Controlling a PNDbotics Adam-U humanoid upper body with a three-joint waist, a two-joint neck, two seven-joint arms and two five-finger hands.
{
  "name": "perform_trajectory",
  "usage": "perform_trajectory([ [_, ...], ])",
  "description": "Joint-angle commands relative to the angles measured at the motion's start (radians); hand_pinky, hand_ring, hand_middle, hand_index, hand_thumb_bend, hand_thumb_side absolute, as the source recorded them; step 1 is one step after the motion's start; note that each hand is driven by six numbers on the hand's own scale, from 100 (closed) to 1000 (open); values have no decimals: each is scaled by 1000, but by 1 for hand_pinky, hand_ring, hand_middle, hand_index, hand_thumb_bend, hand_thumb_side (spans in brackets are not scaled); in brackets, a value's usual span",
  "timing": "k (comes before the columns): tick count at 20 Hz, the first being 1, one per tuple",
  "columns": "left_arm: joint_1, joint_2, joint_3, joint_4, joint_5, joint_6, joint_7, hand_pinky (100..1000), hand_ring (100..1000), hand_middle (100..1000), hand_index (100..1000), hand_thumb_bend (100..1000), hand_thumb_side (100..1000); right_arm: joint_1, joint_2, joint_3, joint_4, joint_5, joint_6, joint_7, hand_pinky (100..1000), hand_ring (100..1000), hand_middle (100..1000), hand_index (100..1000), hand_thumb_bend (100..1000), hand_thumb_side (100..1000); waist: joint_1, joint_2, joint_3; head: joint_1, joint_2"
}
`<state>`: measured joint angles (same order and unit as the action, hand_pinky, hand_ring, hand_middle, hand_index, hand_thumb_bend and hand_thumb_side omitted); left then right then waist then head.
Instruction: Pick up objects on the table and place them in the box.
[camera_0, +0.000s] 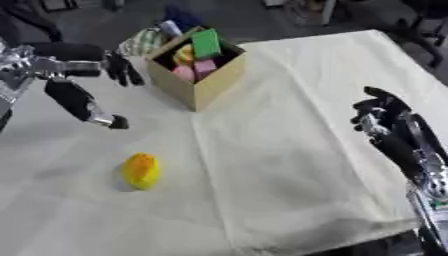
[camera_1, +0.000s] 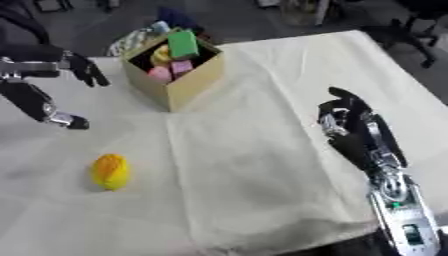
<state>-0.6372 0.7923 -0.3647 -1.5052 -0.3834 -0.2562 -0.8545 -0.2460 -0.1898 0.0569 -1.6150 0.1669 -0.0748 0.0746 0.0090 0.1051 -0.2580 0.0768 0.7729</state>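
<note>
My left hand (camera_0: 83, 75) hangs over the left part of the table, beside the box and above the cloth. Its fingers are spread and fairly straight, thumb pointing down toward the cloth, and it holds nothing. Just to its right stands the cardboard box (camera_0: 203, 82), open at the top, set a little askew near the far edge of the table. Inside it I can see a green block (camera_0: 206, 43) standing up at the back, a yellow piece (camera_0: 183, 54) beside it, and pink pieces (camera_0: 197, 70) toward the front. Behind the box lie some striped and blue things I cannot make out.

Nearer to me than my left hand, well apart from the box, a yellow and orange object (camera_0: 141, 170) lies alone on the cloth, rounded and a bit longer than wide.

My right hand (camera_1: 348, 117) is at the right side, above the cloth, well away from the box and the yellow object. Its fingers are relaxed and slightly bent, and it grips nothing.

The white cloth (camera_0: 297, 150) covers the whole table, with a fold running down its middle.
</note>
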Motion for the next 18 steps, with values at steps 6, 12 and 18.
perform_trajectory([
  [6,21,32,-82,27,-113,-74,-52,790,764,782,870,598,457,-11,-19,-1,-12,8,-3,1,587,604,661,894,100,541,14,-21,-1,-5,-3],
  [12,52,-5,-66,27,-207,-65,8,763,744,761,861,557,407,-12,-17,-2,-12,7,-2,1,587,604,661,894,100,537,10,-19,-2,-6,-3],
  [18,66,-25,-91,23,-168,-82,-16,756,737,751,852,528,421,-14,-16,-2,-11,7,-2,1,587,604,661,895,100,539,6,-18,-2,0,-3],
])
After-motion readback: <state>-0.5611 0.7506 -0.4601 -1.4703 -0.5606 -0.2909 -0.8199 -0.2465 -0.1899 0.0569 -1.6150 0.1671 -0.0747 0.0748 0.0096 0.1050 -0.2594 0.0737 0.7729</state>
